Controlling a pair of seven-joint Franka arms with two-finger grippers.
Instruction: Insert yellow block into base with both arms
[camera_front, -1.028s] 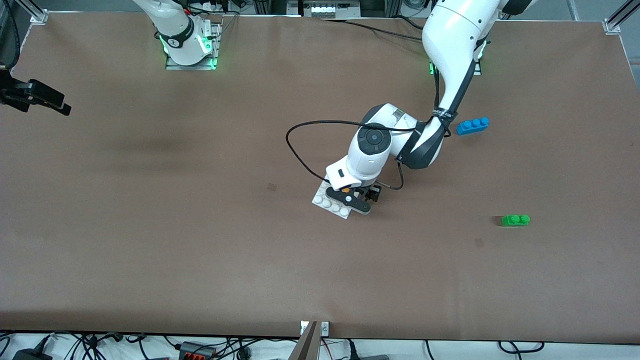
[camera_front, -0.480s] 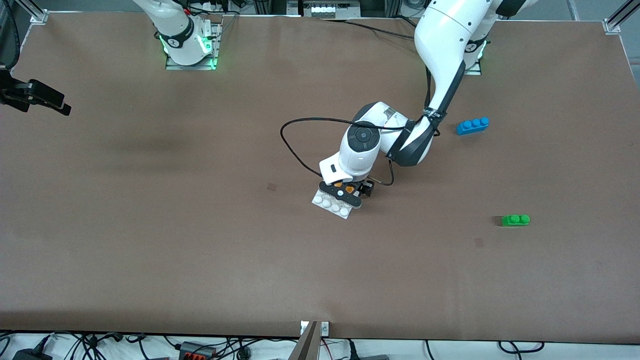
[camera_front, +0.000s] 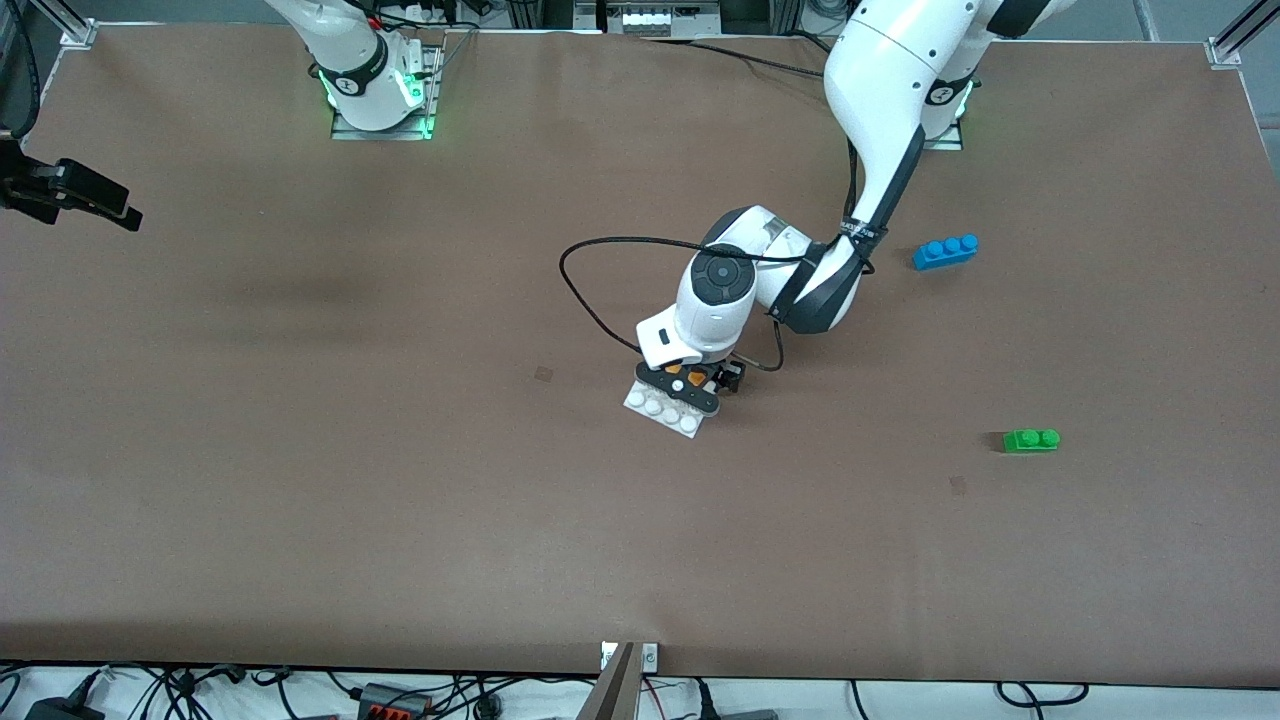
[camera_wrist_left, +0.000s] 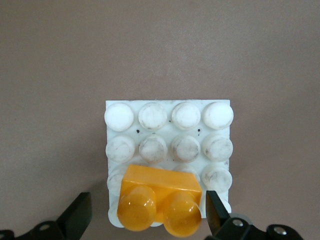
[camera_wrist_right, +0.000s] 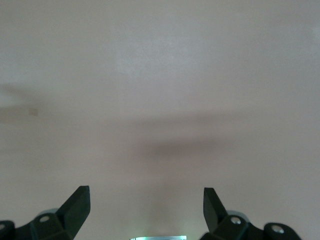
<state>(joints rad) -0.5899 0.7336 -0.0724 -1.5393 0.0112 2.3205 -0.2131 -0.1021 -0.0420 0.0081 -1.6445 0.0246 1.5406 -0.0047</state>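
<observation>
Yellow block (camera_wrist_left: 160, 201): sits on the white base, studs up, on the base's edge row closest to the left end effector; in the front view only small orange patches (camera_front: 686, 378) show under the end effector.
Base (camera_wrist_left: 169, 137): flat on the table near its middle; from the front camera its row of studs at 6 o'clock (camera_front: 662, 410) is uncovered, the rest is hidden by the arm's wrist.
Left end effector (camera_wrist_left: 145, 215): low over the base, released, fingers spread wide on either side of the yellow block; one finger (camera_wrist_left: 77, 215) stands clear of the block, the other (camera_wrist_left: 214, 210) is just beside it, and I cannot tell whether it touches.
Left arm (camera_front: 890, 90): reaches from its mount at 1 o'clock down to the table's middle.
Right end effector (camera_wrist_right: 145, 210): released, fingers wide apart, nothing between them, over bare table at 9 o'clock in the front view (camera_front: 70, 190).
Right arm (camera_front: 350, 60): waits.
Blue brick (camera_front: 945, 250): on the table at 2 o'clock from the base, well apart.
Green brick (camera_front: 1031, 440): on the table at 3 to 4 o'clock from the base, well apart.
Table (camera_front: 400, 500): brown.
</observation>
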